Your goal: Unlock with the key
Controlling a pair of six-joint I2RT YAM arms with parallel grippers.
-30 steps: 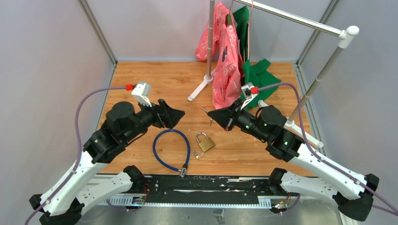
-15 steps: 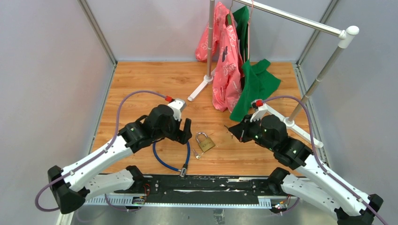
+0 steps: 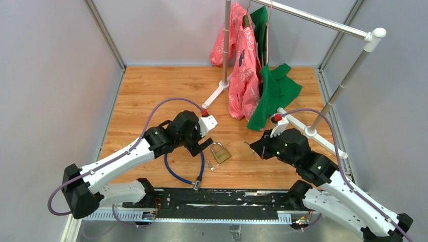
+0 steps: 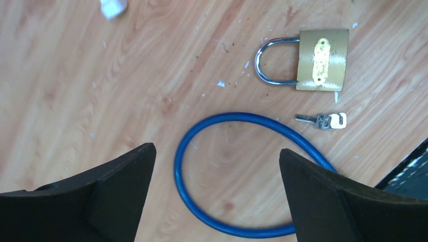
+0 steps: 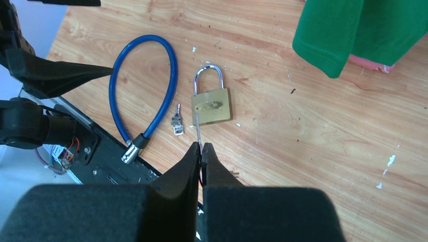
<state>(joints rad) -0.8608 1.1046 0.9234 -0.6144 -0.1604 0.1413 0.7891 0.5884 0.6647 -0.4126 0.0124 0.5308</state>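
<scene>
Item 1, nearest: blue cable lock (image 3: 174,166), looped on the wooden table (image 3: 151,85), its barrel end towards the arm bases.
Item 2: loose keys (image 4: 328,120), flat on the wood between cable and padlock, untouched.
Item 3: padlock (image 5: 211,106), brass, lying flat at table centre, shackle seated in the body; judged locked.
Item 4: left gripper (image 4: 216,149), jaws spread wide, holding nothing, hovering over the cable loop just beside the padlock.
Item 5: right gripper (image 3: 255,147), jaws pinched tight on a slim key (image 5: 198,130), blade pointing towards the padlock but apart from it.
Item 6, farthest: clothes rack (image 3: 225,45) with pink bag (image 3: 241,75) and green garment (image 3: 275,91).
Progress: key in hand. Outstanding, by judgement: steadying the padlock, insertion, turning, shackle release.
</scene>
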